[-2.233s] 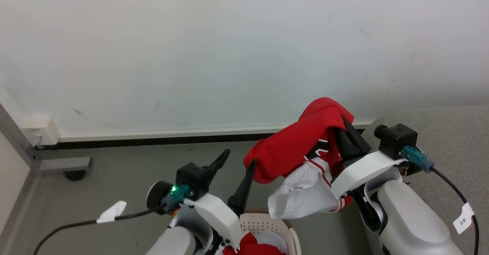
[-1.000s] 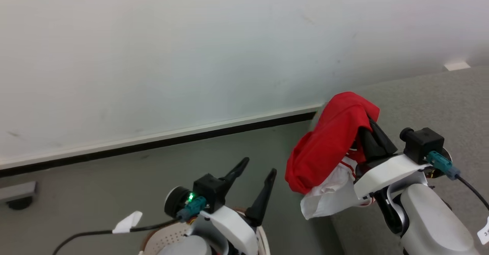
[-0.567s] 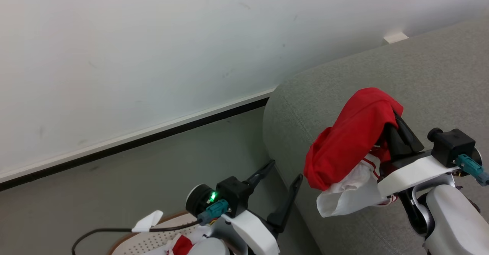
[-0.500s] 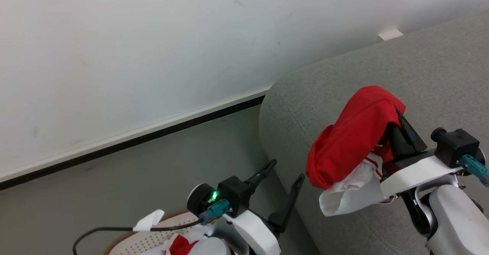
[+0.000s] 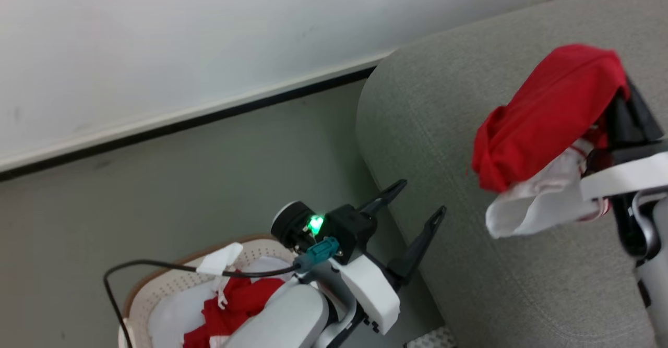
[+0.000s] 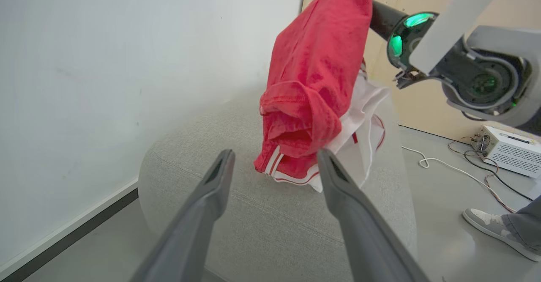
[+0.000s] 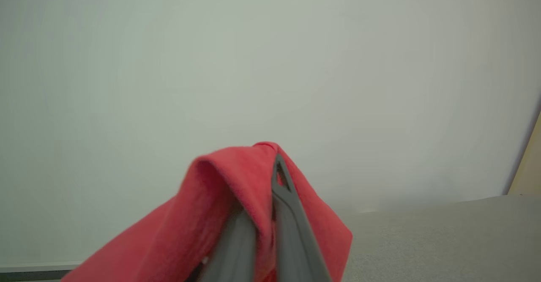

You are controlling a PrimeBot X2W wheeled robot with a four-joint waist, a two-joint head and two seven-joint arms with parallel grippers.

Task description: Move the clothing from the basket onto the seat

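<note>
A bright red garment with white panels and striped trim [image 5: 548,113] hangs over the light grey sofa seat [image 5: 443,129], held up by my right gripper [image 7: 264,180], which is shut on it. From the left wrist, the same garment [image 6: 312,87] dangles just above the sofa's rounded arm [image 6: 253,197]. My left gripper [image 5: 415,202] stands open and empty beside the sofa's edge, its fingers [image 6: 211,184] spread. The cream basket with a brown rim [image 5: 162,285] sits at the lower left, with more red clothing [image 5: 235,306] inside on a pale liner.
A white wall with a dark baseboard [image 5: 182,121] runs behind the grey floor [image 5: 156,191]. The left wrist view shows a person's shoe [image 6: 494,227], a white box [image 6: 511,149] and cables [image 6: 444,165] on the floor beyond the sofa.
The camera has swung right and down, bringing the sofa and basket into view. My right gripper has carried the garment further over the sofa. The left gripper stays open.
</note>
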